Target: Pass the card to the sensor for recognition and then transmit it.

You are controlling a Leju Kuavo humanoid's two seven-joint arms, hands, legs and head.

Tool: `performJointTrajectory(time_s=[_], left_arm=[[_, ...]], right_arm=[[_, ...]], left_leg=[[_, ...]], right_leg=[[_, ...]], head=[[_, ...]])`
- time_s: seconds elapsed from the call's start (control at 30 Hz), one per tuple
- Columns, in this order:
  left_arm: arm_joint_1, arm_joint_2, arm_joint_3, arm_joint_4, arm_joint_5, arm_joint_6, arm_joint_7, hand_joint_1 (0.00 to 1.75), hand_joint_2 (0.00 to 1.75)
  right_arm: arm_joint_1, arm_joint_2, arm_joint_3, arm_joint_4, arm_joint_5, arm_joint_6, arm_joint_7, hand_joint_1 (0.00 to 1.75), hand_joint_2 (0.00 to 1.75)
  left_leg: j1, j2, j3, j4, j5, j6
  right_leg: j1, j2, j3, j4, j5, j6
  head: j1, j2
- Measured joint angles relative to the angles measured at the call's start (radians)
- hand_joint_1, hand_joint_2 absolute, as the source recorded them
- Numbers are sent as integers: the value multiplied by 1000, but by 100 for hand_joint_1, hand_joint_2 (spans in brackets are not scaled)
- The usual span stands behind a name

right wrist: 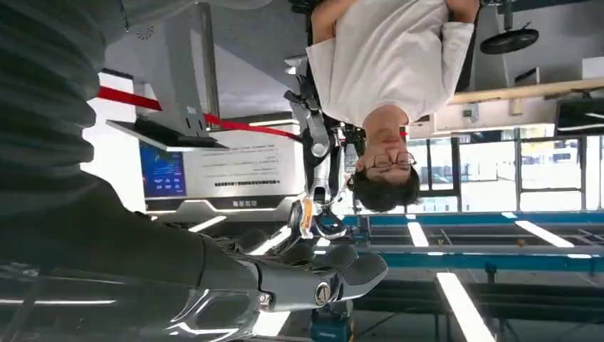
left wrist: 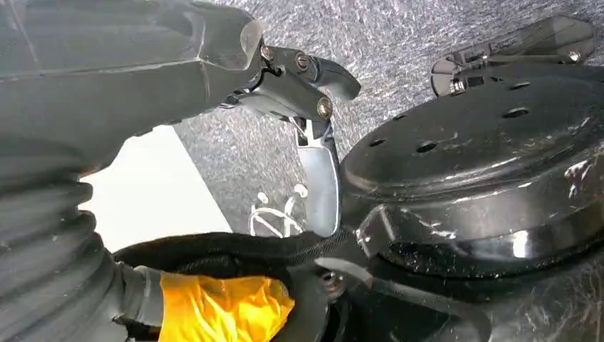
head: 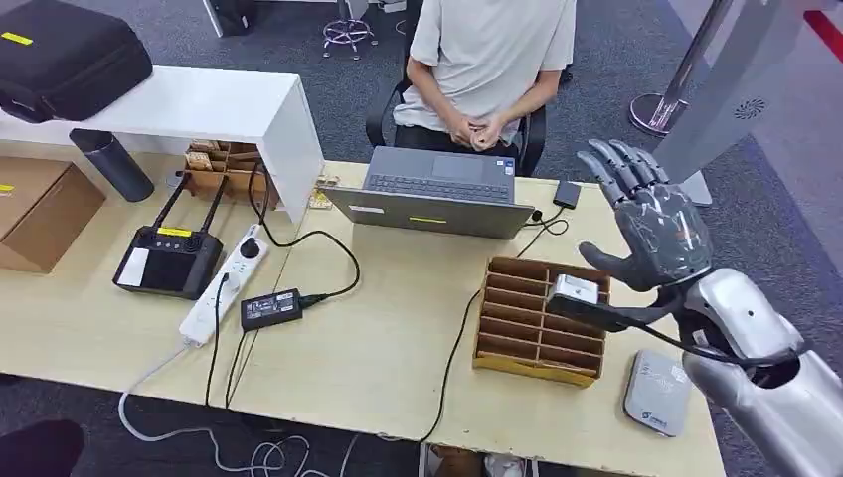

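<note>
Right hand (head: 651, 224) is up over the desk's (head: 398, 328) right end, fingers (head: 621, 164) spread wide and pointing upward, nothing in them, so no card is in hand now. By my read, this is the end: the card has been handed on. The card itself I cannot make out for certain; the slotted wooden rack (head: 537, 323) is just below the hand, and the small white block (head: 575, 289) seen in front of it is the right wrist's camera. The grey sensor (head: 658, 392) lies flat at the near right corner, just beside the rack. Next move, I'd say: draw the open, empty hand back toward the near right, past the rack. Left hand (left wrist: 285, 78) hangs low beside the robot's body; whether its fingers are closed I cannot tell. Close by: the rack's thin dividers and a cable (head: 457, 348) along its left side. A laptop (head: 432, 199) and a seated person (head: 487, 60) are beyond.
</note>
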Motion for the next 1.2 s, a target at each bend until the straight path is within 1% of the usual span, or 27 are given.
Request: performJointTrajectory(time_s=[0.2, 0.37, 0.53, 0.67, 0.83, 1.0, 1.2], left_arm=[[10, 17, 0, -56, 43, 34, -19, 0, 175], [12, 27, -3, -87, 77, 50, -34, 0, 175], [12, 34, -5, -107, 94, 62, -44, 0, 175], [12, 39, -7, -119, 109, 72, -53, 0, 175], [12, 41, -7, -129, 119, 79, -55, 0, 175], [12, 42, -7, -132, 125, 81, -55, 0, 175], [12, 41, -7, -132, 128, 81, -55, 0, 175]], right_arm=[[105, -66, -57, -112, -15, -16, -20, 0, 175], [187, -102, -96, -178, -21, -30, -26, 0, 175], [264, -123, -123, -220, -27, -41, -35, 0, 175], [340, -129, -151, -247, -35, -37, -45, 0, 175], [424, -129, -167, -263, -49, -26, -55, 0, 175], [504, -128, -169, -265, -49, -5, -54, 0, 175], [582, -117, -153, -257, -32, 2, -34, 0, 175]], left_leg=[[0, 0, 0, 0, 0, 0], [0, 0, 0, 0, 0, 0], [0, 0, 0, 0, 0, 0], [1, 0, -1, 0, 0, 0], [1, 0, -1, 0, 0, 0], [1, 0, -1, 0, 0, 0], [1, 0, -1, 0, 0, 0]], right_leg=[[0, 0, 0, 0, 0, 0], [1, 0, 0, 0, 0, 0], [1, 0, 0, 0, 0, 0], [1, 0, 0, 0, 0, 0], [1, 0, 0, 0, 0, 0], [1, 0, 0, 0, 0, 0], [1, 0, 0, 0, 0, 0]], head=[[0, 0], [0, 0], [0, 0], [0, 0], [0, 0], [0, 0], [0, 0]])
